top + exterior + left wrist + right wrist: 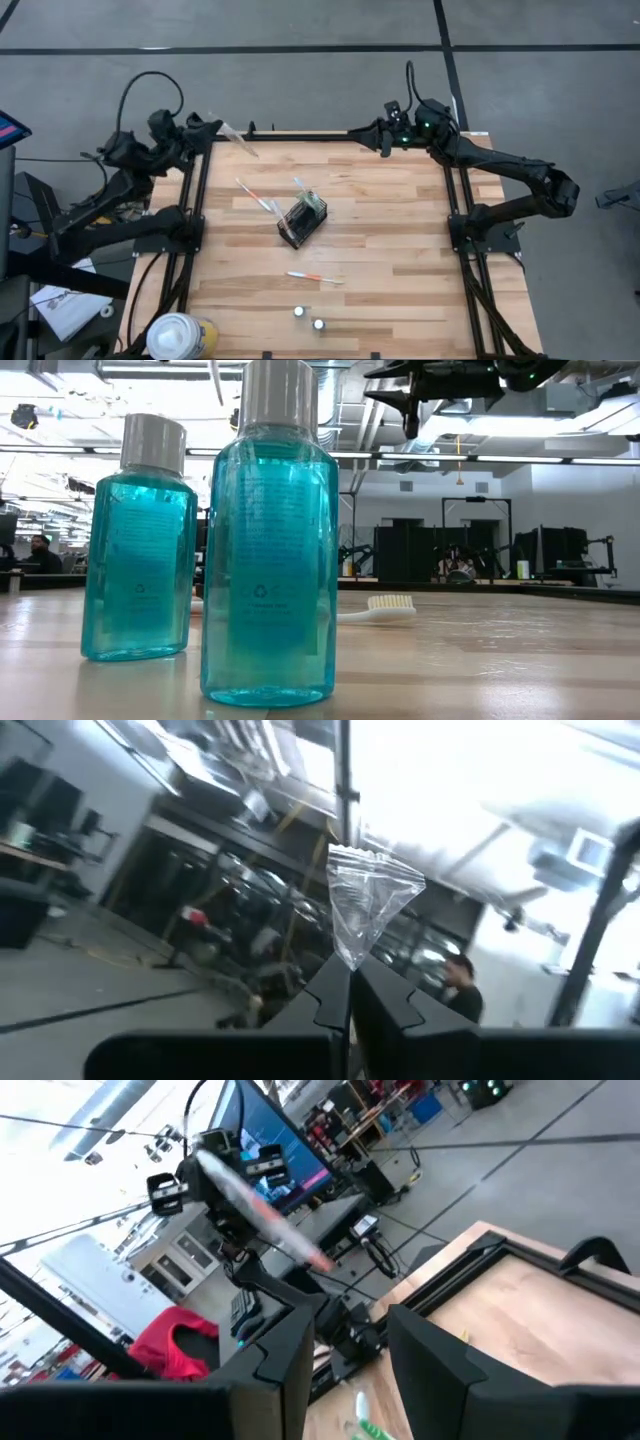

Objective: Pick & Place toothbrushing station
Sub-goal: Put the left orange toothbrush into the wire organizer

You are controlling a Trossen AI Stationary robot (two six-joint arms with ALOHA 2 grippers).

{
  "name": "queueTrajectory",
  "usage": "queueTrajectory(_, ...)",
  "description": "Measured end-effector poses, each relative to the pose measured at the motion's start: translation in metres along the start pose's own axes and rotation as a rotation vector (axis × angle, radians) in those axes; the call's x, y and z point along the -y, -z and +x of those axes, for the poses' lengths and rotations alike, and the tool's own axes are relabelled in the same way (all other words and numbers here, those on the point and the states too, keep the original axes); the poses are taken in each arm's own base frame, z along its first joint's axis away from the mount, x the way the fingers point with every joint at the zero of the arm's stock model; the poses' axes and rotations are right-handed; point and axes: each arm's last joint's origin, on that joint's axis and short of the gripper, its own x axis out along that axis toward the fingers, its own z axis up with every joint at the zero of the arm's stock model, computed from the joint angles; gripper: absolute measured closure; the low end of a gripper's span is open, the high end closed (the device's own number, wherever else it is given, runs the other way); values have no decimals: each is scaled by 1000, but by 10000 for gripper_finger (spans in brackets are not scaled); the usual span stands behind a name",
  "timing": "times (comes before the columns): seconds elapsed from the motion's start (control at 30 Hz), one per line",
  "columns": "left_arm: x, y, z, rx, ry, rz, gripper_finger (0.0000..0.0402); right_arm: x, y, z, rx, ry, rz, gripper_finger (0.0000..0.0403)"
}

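Clear plastic toothbrush wrapper (pixel 368 905) pinched in left gripper (pixel 350 982) over table's (pixel 400 260) far-left corner. Thin film could slip free. Right gripper (pixel 345 1342) spread, empty, over far edge, right of centre.

Tabletop (pixel 390 250): I see pale wood planks, light tan streaked with darker grain.
Holder (pixel 302 221): I read it as black wire mesh.
Toothbrush on the near boards (pixel 314 277): white with an orange-pink part.
Toothbrush left of the holder (pixel 258 198): white, a reddish touch.
Bottles (pixel 268 550): clear teal-blue liquid, silver-grey caps.
Toothbrush wrapper in my left claw (pixel 208 130): clear.
Both arms: I see them dark, nearly black.
Round container (pixel 180 337): white and yellow.
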Motion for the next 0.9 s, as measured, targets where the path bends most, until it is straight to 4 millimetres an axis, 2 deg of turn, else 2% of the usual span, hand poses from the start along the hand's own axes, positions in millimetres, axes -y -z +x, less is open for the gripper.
queueTrajectory(0.07,0,6,7,-48,15,-15,401,-2,0,1,17,2,-6,282)
queueTrajectory(0.23,0,36,29,-204,56,-83,401,-5,3,3,20,3,-6,282)
queueTrajectory(0.5,22,84,48,-389,142,-144,401,-10,8,6,15,2,-4,282)
queueTrajectory(0.7,35,104,51,-425,125,-77,401,-11,8,7,11,3,-2,282)
queueTrajectory(0.9,32,113,56,-425,68,37,401,-11,9,7,10,1,18,282)
